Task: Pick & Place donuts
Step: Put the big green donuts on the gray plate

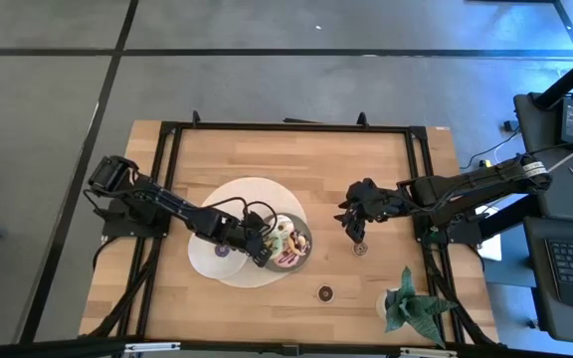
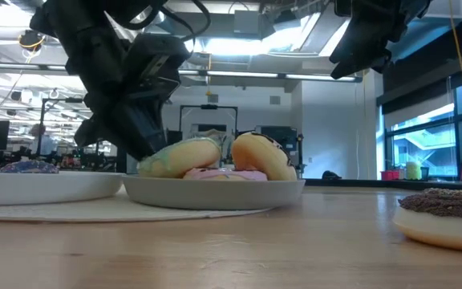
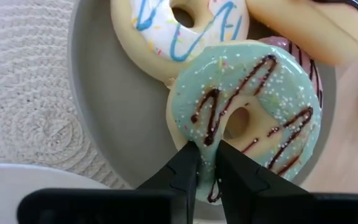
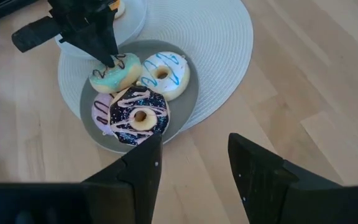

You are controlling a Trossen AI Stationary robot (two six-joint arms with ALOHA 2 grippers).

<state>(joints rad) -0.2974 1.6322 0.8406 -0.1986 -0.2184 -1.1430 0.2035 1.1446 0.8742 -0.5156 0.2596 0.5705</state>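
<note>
While the left gripper [image 3: 207,163] is pinching the green donut's [image 3: 253,118] rim, starting to let it go, that donut is leaning on others in the grey plate [image 4: 186,109]; right gripper [image 4: 192,163] is hovering w/ fingers spread nearby.

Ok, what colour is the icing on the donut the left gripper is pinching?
Mint green with dark brown drizzle and white sprinkles, on the green donut; clearest in the left wrist view.
</note>
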